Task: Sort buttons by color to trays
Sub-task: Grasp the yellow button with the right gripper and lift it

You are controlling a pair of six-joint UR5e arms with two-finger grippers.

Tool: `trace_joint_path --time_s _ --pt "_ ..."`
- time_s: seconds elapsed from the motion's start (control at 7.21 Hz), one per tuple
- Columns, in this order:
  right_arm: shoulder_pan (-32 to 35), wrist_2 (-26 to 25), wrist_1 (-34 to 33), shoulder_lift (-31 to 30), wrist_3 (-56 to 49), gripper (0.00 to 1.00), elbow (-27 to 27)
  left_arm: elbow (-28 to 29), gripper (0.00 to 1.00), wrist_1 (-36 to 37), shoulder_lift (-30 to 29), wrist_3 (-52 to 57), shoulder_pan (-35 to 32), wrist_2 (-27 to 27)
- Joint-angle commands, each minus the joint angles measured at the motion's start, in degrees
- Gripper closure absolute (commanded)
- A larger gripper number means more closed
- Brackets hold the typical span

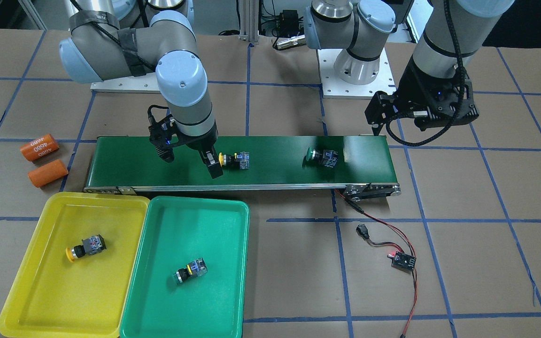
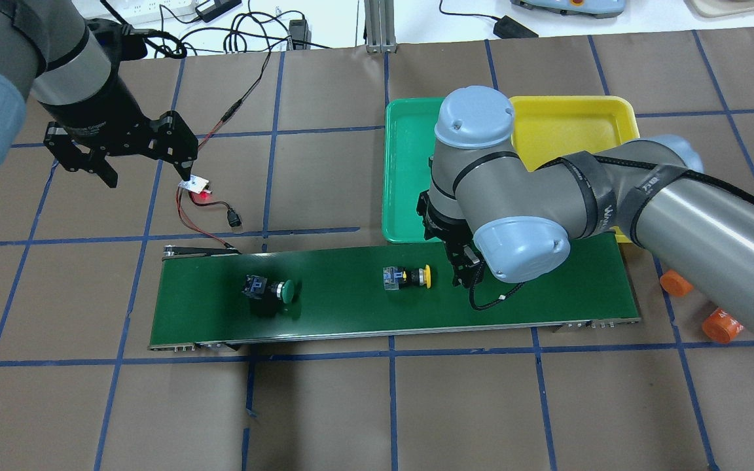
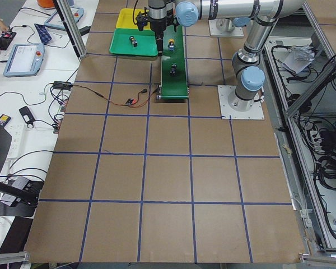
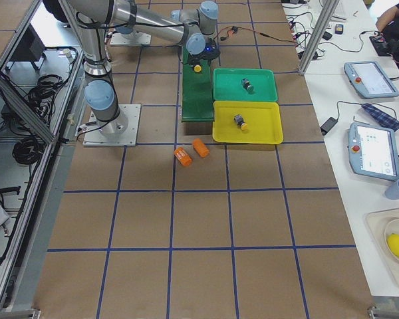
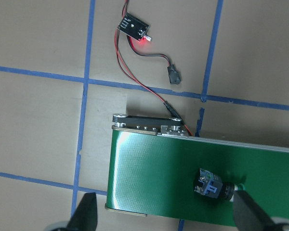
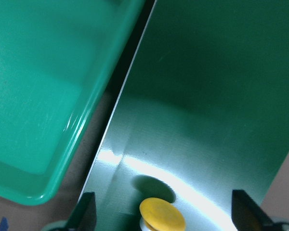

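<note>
On the conveyor belt (image 1: 275,173) lie a yellow-capped button (image 1: 234,159) and a green-capped button (image 1: 322,156). My right gripper (image 1: 189,160) hangs open just above the belt beside the yellow cap. In the right wrist view that cap (image 6: 162,215) shows low between the two fingers (image 6: 88,207). My left gripper (image 2: 144,171) is open and empty, high over the table past the belt's end. Its wrist view shows the green button (image 5: 214,185) below. The yellow tray (image 1: 40,281) holds a yellow-capped button (image 1: 86,248). Another button (image 1: 189,271) lies in the green tray (image 1: 158,305).
Two orange cylinders (image 1: 40,147) (image 1: 47,172) lie off the belt's end near the yellow tray. Red and black wires run from the belt's other end to a small circuit board (image 1: 402,259) with a lit red light. Blue tape lines grid the brown table.
</note>
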Motion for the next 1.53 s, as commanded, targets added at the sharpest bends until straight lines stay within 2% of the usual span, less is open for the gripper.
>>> trace_joint_path --time_s 0.0,0.28,0.42,0.55,0.69,0.83,1.11,1.25,1.39 --pt "0.66 -0.11 -0.53 0.84 0.40 0.00 0.16 -0.95 0.00 -3.00 2.02 0.40 0.19 -0.92" --pt "0.66 0.06 -0.79 1.36 0.14 0.00 2.43 0.28 0.00 -3.20 2.63 4.06 -0.07 -1.37" --pt "0.66 -0.02 -1.23 1.37 -0.04 0.17 3.14 2.11 0.00 -2.86 0.81 4.95 0.80 -3.37" --pt "0.66 -0.03 -3.41 1.45 0.22 0.79 2.80 4.39 0.00 -2.77 -0.42 5.14 1.07 -4.35" --pt "0.40 -0.20 -7.00 1.54 0.23 1.00 2.71 4.24 0.00 -3.03 -1.30 5.40 1.33 -3.66" --pt "0.14 -0.20 -6.77 1.72 -0.56 1.00 2.62 3.37 0.00 -4.16 0.25 5.14 0.90 -3.40" --pt "-0.74 -1.25 -6.69 1.19 -0.91 1.00 1.83 2.57 0.00 -3.04 -1.04 2.70 0.46 -4.18" --pt "-1.62 -2.47 -6.68 1.10 -1.35 1.00 0.44 2.39 0.00 -2.08 -0.53 -1.15 -0.07 -3.57" --pt "-4.15 -3.97 -6.60 -0.03 -3.79 1.00 -3.15 2.74 0.00 -2.24 -1.65 -0.93 -0.33 -3.74"
